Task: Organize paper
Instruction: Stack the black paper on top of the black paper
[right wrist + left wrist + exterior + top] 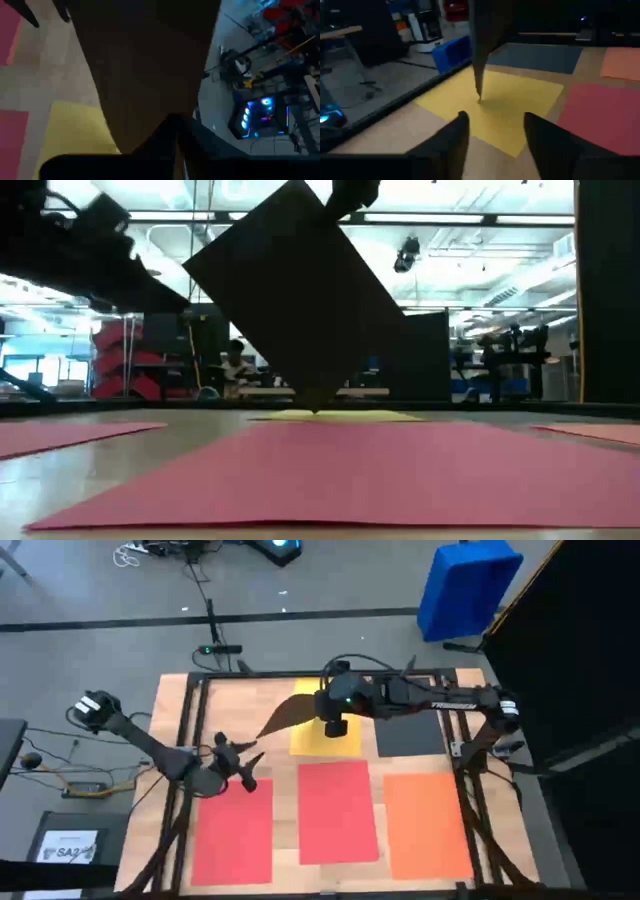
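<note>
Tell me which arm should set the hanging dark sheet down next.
Left, probably, after taking it from the right. The right tool is shut on the dark sheet, which hangs with its lowest corner at the yellow sheet. The left tool is open and empty, nearer the red sheet.

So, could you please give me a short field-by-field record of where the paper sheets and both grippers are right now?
lifted sheet: dark sheet hanging tilted, lowest corner touching or just above the yellow sheet
right gripper: shut on the dark sheet's upper edge, above the yellow sheet
left gripper: open, empty, over the bare wood beside the yellow sheet
flat sheets: two red sheets, orange sheet, grey sheet
off table: blue bin on the floor
</note>
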